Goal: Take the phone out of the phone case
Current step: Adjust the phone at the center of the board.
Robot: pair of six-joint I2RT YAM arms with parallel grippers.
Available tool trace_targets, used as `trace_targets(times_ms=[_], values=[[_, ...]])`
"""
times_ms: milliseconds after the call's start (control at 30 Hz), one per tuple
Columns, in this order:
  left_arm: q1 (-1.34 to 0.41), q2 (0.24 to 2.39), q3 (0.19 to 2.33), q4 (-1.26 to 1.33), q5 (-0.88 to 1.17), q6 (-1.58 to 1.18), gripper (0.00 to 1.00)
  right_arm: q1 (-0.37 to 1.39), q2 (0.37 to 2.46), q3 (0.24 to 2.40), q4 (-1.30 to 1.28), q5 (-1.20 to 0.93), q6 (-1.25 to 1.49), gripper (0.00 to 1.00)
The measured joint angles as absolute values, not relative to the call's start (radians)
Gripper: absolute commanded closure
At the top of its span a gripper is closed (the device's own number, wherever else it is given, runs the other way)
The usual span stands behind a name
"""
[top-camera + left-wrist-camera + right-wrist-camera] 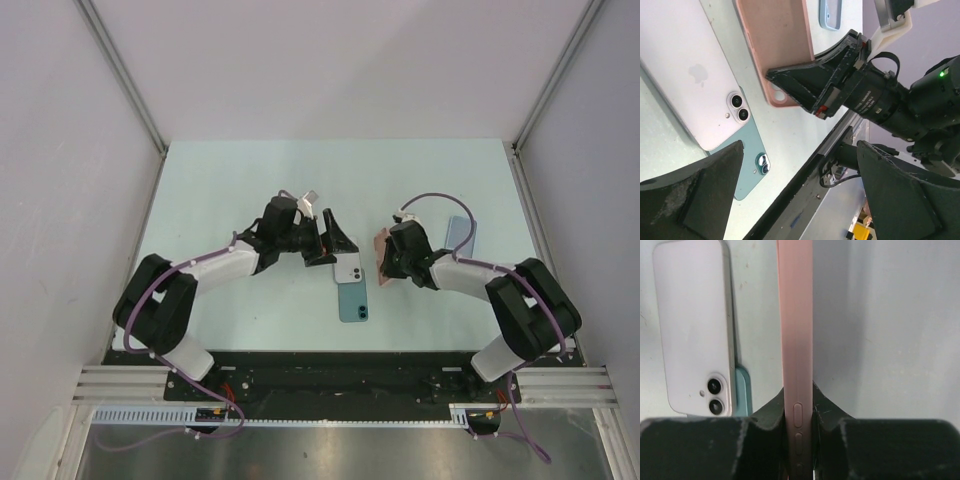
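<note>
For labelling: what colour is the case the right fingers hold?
Pink case, best in right wrist view.

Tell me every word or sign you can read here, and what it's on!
Apple logo, no words: on the back of the pale phone.
White lettering on the right arm's black wrist: too blurred to read.
No writing shows on the pink phone case or the teal phone.
</note>
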State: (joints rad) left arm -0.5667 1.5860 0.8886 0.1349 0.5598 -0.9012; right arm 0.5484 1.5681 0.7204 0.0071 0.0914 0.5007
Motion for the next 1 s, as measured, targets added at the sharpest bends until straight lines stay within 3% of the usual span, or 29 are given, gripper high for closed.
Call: trace_targets(times_ms=[367, 500, 700, 867, 1000], values=[[-0.542, 1.464, 0.872, 0.020, 0.514, -0.844, 0.02, 0.521, 1.464, 0.694, -0.043, -0.082, 0.522, 1.00], [-0.499, 1.396, 0.845, -0.004, 0.501, -0.837, 0.02, 0.582, 1.557, 0.732, 0.002, -0.137, 0.546, 1.00], [-0.447, 1.288, 0.776, -0.028, 0.460, -0.841, 0.02, 0.689, 1.819, 0.965, 0.078, -0.227, 0.573, 1.00], [-0.369, 1.159, 0.729, -0.078, 0.443, -0.838, 0.01, 0.719, 1.814, 0.982, 0.074, -0.260, 0.575, 1.00], [-0.318, 1.097, 0.728, -0.081, 0.440, -0.838, 0.01, 0.633, 1.747, 0.982, 0.042, -0.257, 0.568, 0.99]])
